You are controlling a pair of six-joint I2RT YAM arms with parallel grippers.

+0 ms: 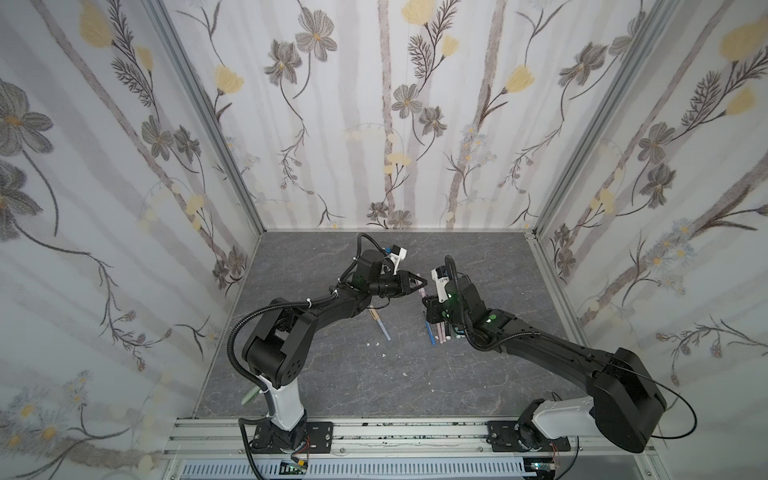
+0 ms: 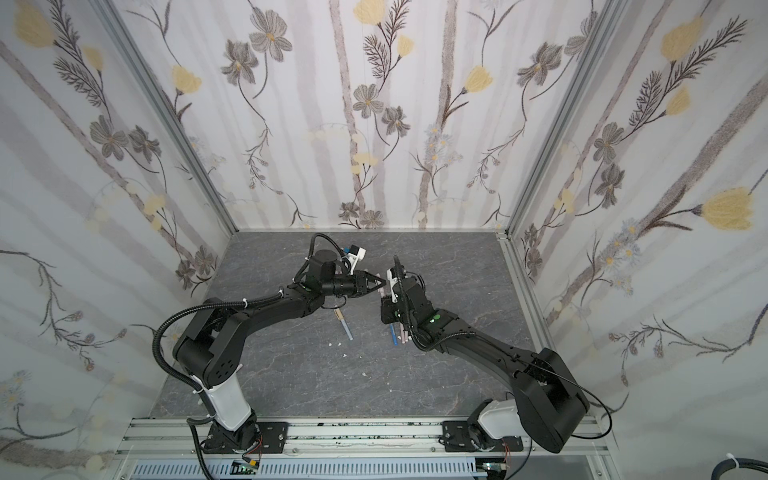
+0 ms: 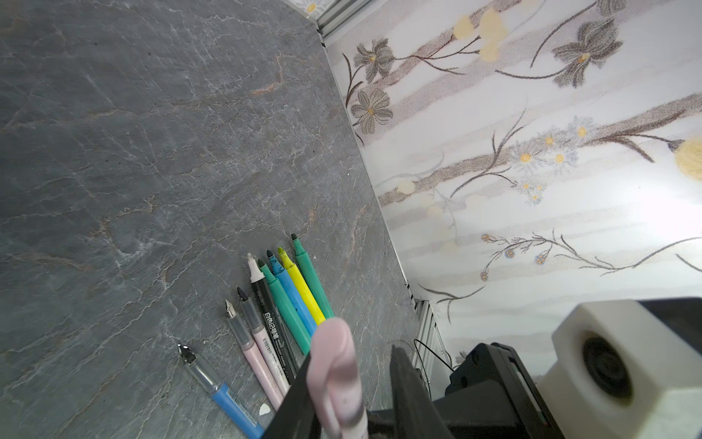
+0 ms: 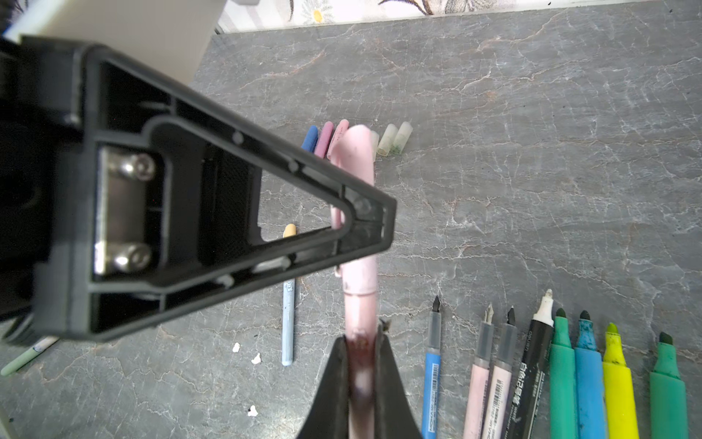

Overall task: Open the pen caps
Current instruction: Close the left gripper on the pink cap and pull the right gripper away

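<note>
Above the surface (image 4: 532, 152), between the arms, the pink cap (image 4: 355, 163) sits on the pink pen (image 4: 360, 311), whose long axis runs straight out of the right tool (image 4: 361, 344), clenched on its barrel. Crosswise, the left tool (image 3: 353, 353) straddles the cap, unclenched, a gap at one jaw; pulling should follow that axis.

A pink pen (image 4: 360, 304), a grey-veined table (image 4: 532, 152), flower-patterned walls (image 1: 374, 104).

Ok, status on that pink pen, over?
Right gripper shut on pink pen. Left gripper open astride its cap, cap on. Other pens lie on table, nothing in the way.
</note>
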